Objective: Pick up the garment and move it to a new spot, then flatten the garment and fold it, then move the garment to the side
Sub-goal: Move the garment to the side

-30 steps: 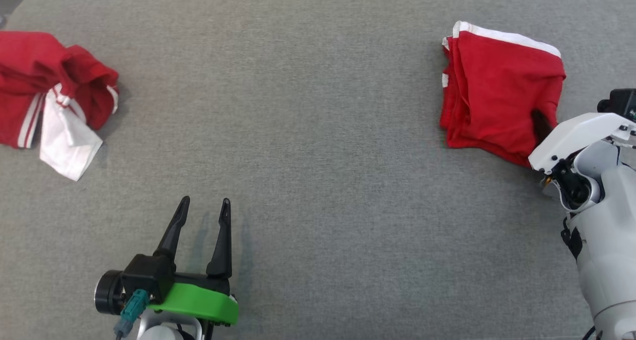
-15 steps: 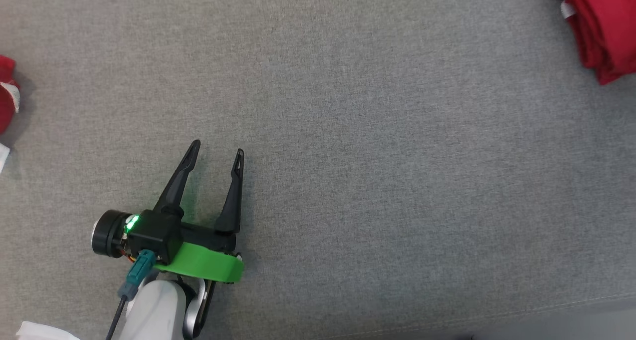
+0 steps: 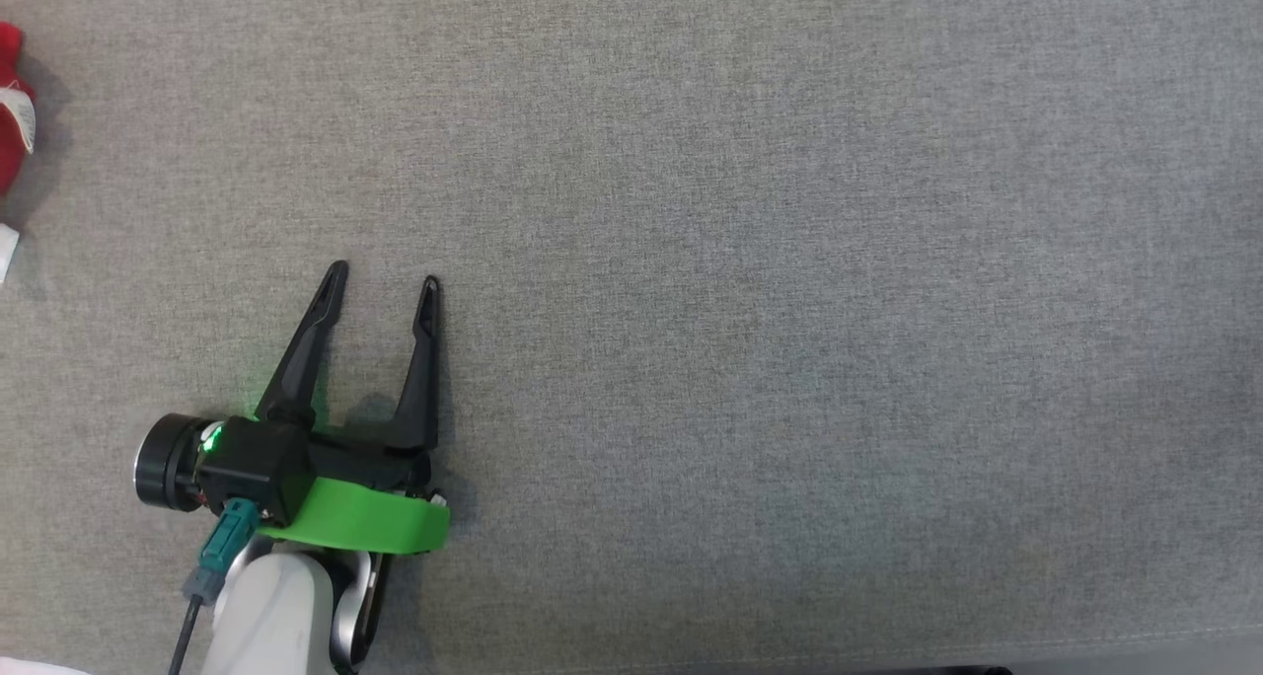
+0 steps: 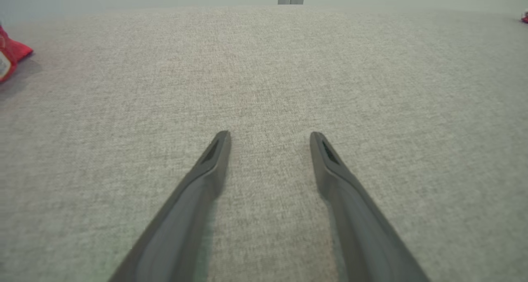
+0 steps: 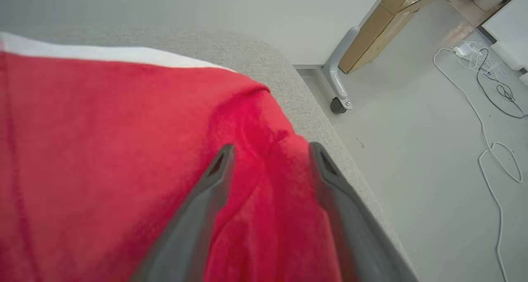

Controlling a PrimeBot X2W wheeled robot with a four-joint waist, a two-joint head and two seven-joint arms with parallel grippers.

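Observation:
The garment (image 5: 103,129) is red with a white band along its far edge and lies folded on the grey padded table (image 5: 264,59), close to the table's rounded corner. My right gripper (image 5: 271,148) is open. Its two dark fingers are spread over a raised fold of the red cloth, and some of that cloth lies between them. My left gripper (image 3: 383,275) is open too, low over bare grey fabric with nothing between its fingers. In the left wrist view the left gripper (image 4: 269,135) points across the table.
A second red and white garment (image 3: 6,83) lies at the head view's far left edge, and the left wrist view shows this crumpled garment (image 4: 10,55) too. Beyond the table's right edge are the floor, a wheeled table leg (image 5: 340,92), cardboard (image 5: 383,22) and loose cables (image 5: 486,67).
The head camera has swung, so the folded garment and the right arm have left its picture. The right gripper, shut on the garment a second ago, now has its fingers apart.

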